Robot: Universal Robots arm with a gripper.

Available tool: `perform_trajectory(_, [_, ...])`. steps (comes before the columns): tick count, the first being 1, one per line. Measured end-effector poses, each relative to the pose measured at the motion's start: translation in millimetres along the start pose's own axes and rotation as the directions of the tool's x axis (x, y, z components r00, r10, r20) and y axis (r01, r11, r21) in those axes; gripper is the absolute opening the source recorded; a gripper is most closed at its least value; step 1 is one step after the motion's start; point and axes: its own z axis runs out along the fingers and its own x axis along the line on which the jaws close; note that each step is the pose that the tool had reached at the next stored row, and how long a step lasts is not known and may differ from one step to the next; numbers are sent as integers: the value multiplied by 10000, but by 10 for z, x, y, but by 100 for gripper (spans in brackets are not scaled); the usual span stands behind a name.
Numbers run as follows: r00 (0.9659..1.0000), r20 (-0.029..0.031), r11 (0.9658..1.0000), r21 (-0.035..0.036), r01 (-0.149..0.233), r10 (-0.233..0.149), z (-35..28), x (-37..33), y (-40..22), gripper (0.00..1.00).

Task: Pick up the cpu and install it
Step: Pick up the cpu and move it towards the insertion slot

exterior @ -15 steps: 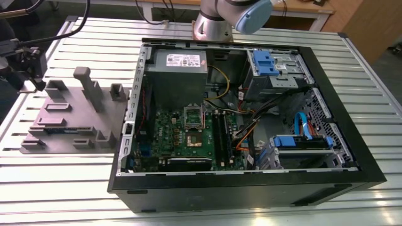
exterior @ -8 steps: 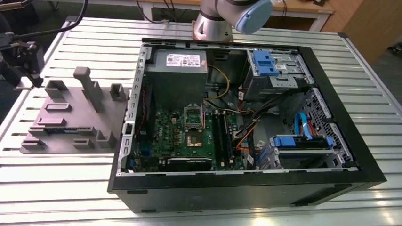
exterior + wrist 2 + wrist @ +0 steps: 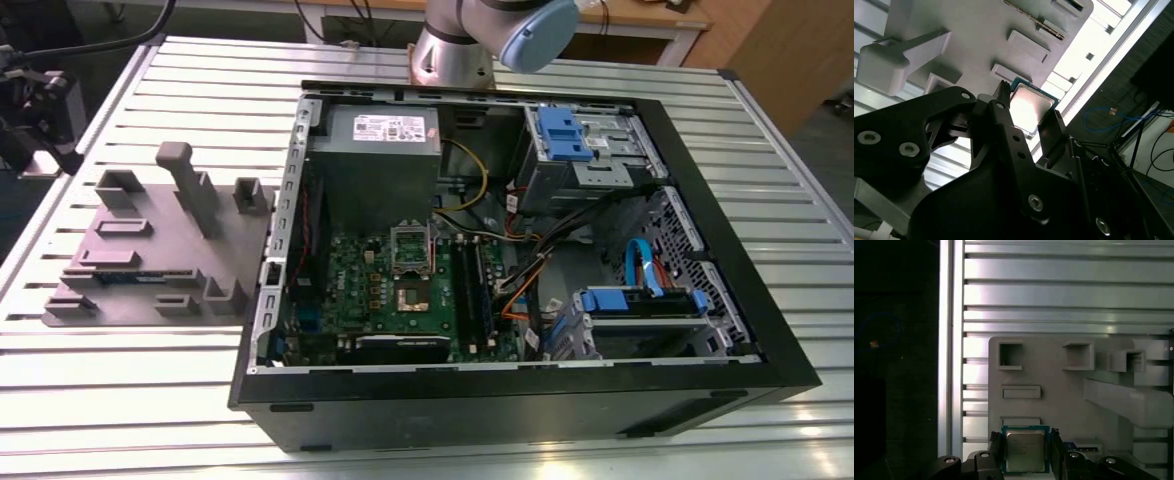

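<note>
The cpu [image 3: 1025,450] [image 3: 1030,106], a small square chip with a shiny silver top and a thin green rim, sits between my gripper's two black fingers in both wrist views. My gripper [image 3: 1026,446] [image 3: 1029,116] is shut on it, one finger [image 3: 996,446] and the other finger [image 3: 1057,445] pressing on opposite edges. Just beyond the chip lies the grey fixture tray [image 3: 1054,390] [image 3: 979,30] with its pockets and posts. In the exterior view the open computer case holds the green motherboard [image 3: 360,300], with its socket [image 3: 415,292] below a raised silver hinged frame [image 3: 411,240].
The grey tray [image 3: 160,250] lies on the slatted metal table [image 3: 134,400] at the exterior view's left of the black case [image 3: 534,400]. Orange and blue cables, blue drive bays [image 3: 574,140] and a grey power supply [image 3: 384,135] crowd the case. The arm's base [image 3: 461,50] stands behind it.
</note>
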Motion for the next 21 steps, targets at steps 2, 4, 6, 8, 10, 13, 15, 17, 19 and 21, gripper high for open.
perform_trajectory(2, [10000, 1, 10000, -1, 0, 0, -3, 0, 0, 47])
perform_trajectory(4, [10000, -2, 10000, 1, 0, 0, -7, 0, 0, 47])
perform_trajectory(6, [10000, -1, 10000, 1, 0, 0, -8, 0, 0, 47])
perform_trajectory(8, [10000, -2, 10000, 1, 0, 0, -11, 0, 0, 47])
perform_trajectory(10, [10000, -1, 10000, 1, 0, 0, -18, 0, 0, 47])
perform_trajectory(13, [10000, -4, 10000, 3, 0, 0, -24, 0, 0, 47])
perform_trajectory(15, [10000, -4, 10000, 3, 0, 0, -34, -1, 0, 47])
perform_trajectory(17, [10000, -2, 10000, 1, 0, 0, -44, -1, 0, 47])
perform_trajectory(19, [10000, -1, 10000, 0, 0, 0, -52, -1, 1, 47])
perform_trajectory(21, [10000, -2, 10000, 1, 0, 0, -62, -1, 1, 47])
